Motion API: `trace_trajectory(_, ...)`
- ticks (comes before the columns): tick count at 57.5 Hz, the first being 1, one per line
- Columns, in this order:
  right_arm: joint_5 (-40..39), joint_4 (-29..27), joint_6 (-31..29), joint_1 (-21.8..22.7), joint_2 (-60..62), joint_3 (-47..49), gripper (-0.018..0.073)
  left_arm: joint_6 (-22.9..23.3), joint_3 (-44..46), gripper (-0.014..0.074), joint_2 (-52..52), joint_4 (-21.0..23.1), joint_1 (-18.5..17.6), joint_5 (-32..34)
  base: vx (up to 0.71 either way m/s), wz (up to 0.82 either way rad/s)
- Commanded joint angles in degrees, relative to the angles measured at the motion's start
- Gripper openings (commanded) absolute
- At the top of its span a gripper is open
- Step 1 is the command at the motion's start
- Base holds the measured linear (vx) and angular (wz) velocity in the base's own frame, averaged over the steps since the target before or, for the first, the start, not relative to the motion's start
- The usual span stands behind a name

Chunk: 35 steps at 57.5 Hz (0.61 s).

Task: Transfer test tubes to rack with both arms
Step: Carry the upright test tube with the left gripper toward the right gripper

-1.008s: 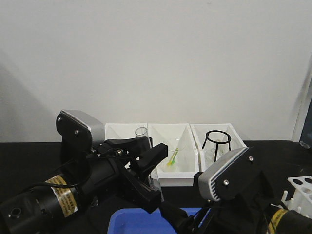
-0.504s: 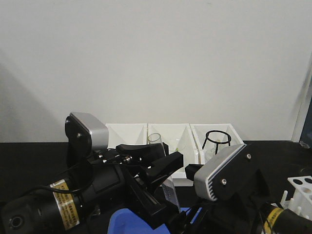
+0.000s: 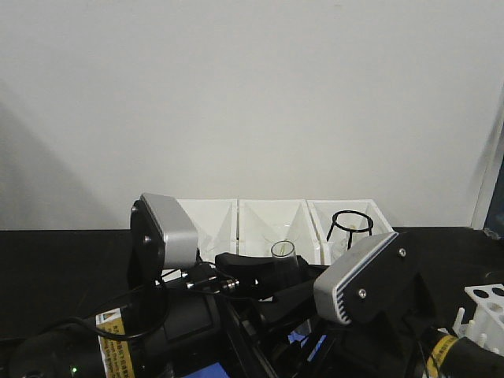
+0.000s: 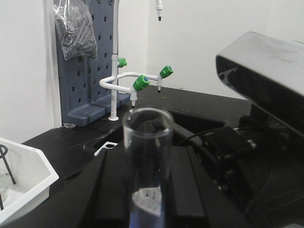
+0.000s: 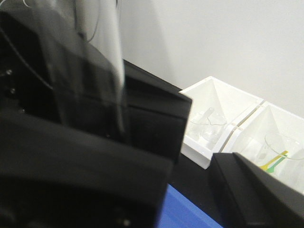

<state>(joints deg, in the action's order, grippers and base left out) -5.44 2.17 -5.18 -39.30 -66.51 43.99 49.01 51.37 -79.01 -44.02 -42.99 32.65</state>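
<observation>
Black bench [image 3: 47,260], white wall [image 3: 252,94] behind: left gripper [image 4: 148,202] clamps 1 upright test tube [image 4: 147,142], right gripper [image 5: 194,190] sits just beside it with jaws apart and empty, rack [image 3: 487,295] well off right; risk is the 2 grippers knocking together, or an off-centre pinch cracking glass.

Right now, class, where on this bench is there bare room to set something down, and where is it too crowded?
Bare black table lies left of the left arm. A smaller bare strip runs between the right-hand bin and the rack. The middle is crowded: the right arm meets the left there around the test tube.
</observation>
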Motion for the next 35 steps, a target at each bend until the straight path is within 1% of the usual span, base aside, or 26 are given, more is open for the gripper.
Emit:
trace_trajectory(1, -5.0, 0.3, 0.0, -0.1, 1.2, 2.1, 0.0547, 0.1, 2.0, -0.002, 1.8, 1.4, -0.4, 2.5, 0.0, 0.0)
trace_trajectory(16, -5.1, 0.3, 0.0, -0.1, 1.2, 2.1, 0.0436, -1.5, 2.0, -0.0019, 1.8, 1.4, -0.3, -2.0, 0.0, 0.0)
trace_trajectory(24, -5.1, 0.3, 0.0, -0.1, 1.2, 2.1, 0.0377, -3.8, 2.0, -0.0018, 1.8, 1.6, -0.3, -2.2, 0.0, 0.0)
trace_trajectory(35, -5.0, 0.3, 0.0, -0.1, 1.2, 2.1, 0.0328, -3.9, 2.0, -0.0018, 1.8, 1.6, -0.3, -2.3, 0.0, 0.0)
